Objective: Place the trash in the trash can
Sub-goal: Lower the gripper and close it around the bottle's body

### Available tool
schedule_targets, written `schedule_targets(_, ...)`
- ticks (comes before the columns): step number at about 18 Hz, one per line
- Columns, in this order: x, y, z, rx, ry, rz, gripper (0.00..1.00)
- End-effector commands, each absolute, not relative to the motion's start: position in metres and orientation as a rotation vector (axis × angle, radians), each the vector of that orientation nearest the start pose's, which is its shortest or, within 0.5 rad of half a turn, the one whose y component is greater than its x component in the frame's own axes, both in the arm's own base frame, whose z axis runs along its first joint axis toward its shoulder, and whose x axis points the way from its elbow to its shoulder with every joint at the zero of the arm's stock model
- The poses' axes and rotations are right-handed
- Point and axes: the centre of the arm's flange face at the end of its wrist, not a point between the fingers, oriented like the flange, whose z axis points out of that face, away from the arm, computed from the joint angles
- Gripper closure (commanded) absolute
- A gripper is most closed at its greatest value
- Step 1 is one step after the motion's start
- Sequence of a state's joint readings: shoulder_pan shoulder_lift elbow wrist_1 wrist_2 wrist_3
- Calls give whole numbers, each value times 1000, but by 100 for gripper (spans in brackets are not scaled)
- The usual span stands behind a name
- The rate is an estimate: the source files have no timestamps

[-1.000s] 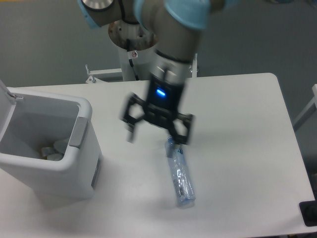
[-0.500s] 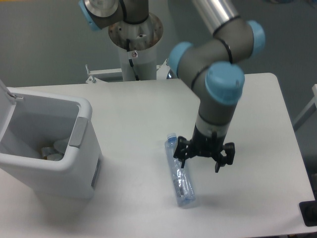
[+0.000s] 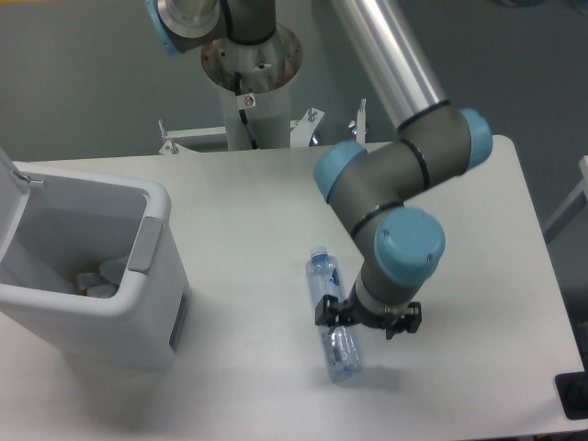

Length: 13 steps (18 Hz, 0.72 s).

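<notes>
Hanging low over the table [image 3: 248,202], my gripper [image 3: 367,321] sits at the bottle [image 3: 332,317], but the fingers are wide open and do not grip it. The bottle lies flat, cap pointing away, well apart from the open trash can [image 3: 87,266] at the left, with pale scraps at its bottom.

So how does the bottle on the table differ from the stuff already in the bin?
The bottle is long, clear and bluish, lying on the table under the hand. The stuff in the bin is small, pale and crumpled, resting at the bottom. Both look like light trash.
</notes>
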<state>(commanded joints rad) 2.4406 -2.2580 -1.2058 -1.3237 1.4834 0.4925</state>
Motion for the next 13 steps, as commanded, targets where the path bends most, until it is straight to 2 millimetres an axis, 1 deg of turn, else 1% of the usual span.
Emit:
schedule_targets(4, -467, 590, 248, -3091, -626, -191, 0)
schedule_targets(6, -471, 596, 234, -3109, -648, -179, 0)
schedule_targets(9, -468, 604, 207, -3138, -641, -204, 0)
schedule_targets(11, -468, 604, 195, -3157, -642, -206, 0)
schedule_targets(13, -465, 605, 193, -3163, -638, -207, 0)
